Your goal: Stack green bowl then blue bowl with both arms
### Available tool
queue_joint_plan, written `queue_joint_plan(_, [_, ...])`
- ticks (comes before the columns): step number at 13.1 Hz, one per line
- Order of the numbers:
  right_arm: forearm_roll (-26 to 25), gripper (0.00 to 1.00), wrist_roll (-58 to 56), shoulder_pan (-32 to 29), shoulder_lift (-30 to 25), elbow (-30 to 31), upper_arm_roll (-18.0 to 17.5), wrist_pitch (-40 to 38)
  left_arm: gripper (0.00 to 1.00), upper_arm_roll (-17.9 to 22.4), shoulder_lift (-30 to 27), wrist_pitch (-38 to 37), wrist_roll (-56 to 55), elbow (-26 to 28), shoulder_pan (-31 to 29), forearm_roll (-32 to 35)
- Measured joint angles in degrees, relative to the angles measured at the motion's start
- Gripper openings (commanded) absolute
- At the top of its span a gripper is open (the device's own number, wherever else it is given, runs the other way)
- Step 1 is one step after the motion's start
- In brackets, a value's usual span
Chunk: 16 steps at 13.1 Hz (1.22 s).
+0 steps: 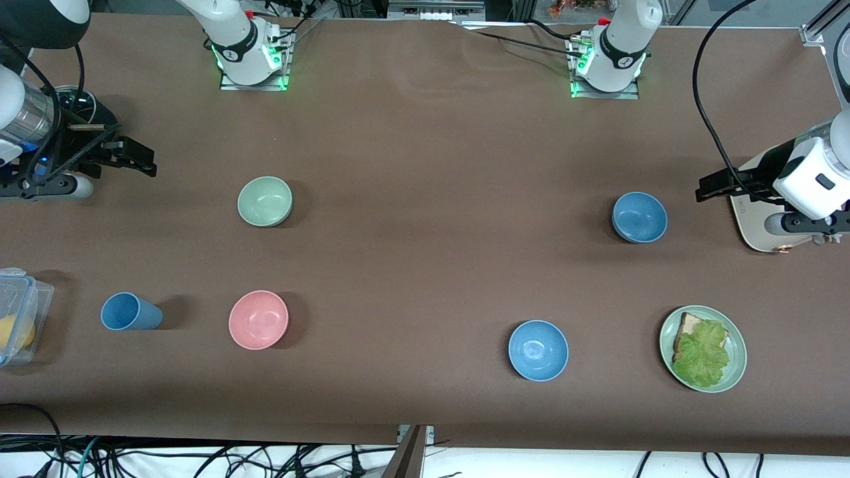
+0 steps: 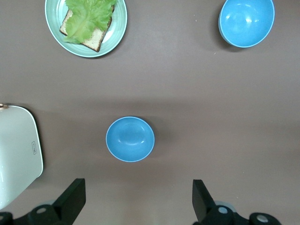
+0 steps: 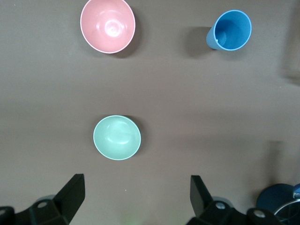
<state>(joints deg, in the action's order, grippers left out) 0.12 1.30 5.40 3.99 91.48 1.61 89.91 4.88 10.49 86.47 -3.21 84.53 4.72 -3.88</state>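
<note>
The green bowl (image 1: 265, 201) sits upright toward the right arm's end of the table, farther from the front camera than the pink bowl (image 1: 258, 319). It also shows in the right wrist view (image 3: 117, 137). The blue bowl (image 1: 639, 217) sits upright toward the left arm's end and shows in the left wrist view (image 2: 130, 139). My right gripper (image 1: 135, 157) (image 3: 136, 199) is open and empty over bare table, off to the side of the green bowl. My left gripper (image 1: 714, 186) (image 2: 137, 201) is open and empty over bare table between the blue bowl and a cream board.
A brighter sky-blue bowl (image 1: 538, 350) and a green plate (image 1: 734, 368) with bread and lettuce lie nearer the front camera. A blue cup (image 1: 129, 311) stands upright beside the pink bowl. A cream board (image 1: 754, 226) and a clear box (image 1: 20, 312) sit at the table's ends.
</note>
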Motion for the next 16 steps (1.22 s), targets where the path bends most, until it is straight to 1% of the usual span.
queue_joint_plan(11, [0.00, 0.99, -0.05, 0.00, 0.03, 1.07, 0.00, 0.59, 1.00, 0.00, 0.00, 0.00, 0.00, -0.06, 0.00, 0.00])
queue_joint_plan(13, [0.00, 0.99, -0.05, 0.00, 0.07, 4.66, 0.00, 4.58, 1.00, 0.00, 0.00, 0.00, 0.00, -0.06, 0.00, 0.00])
queue_joint_plan(16, [0.01, 0.99, -0.05, 0.00, 0.02, 16.24, -0.02, 17.22, 1.00, 0.00, 0.13, 0.00, 0.00, -0.06, 0.00, 0.00])
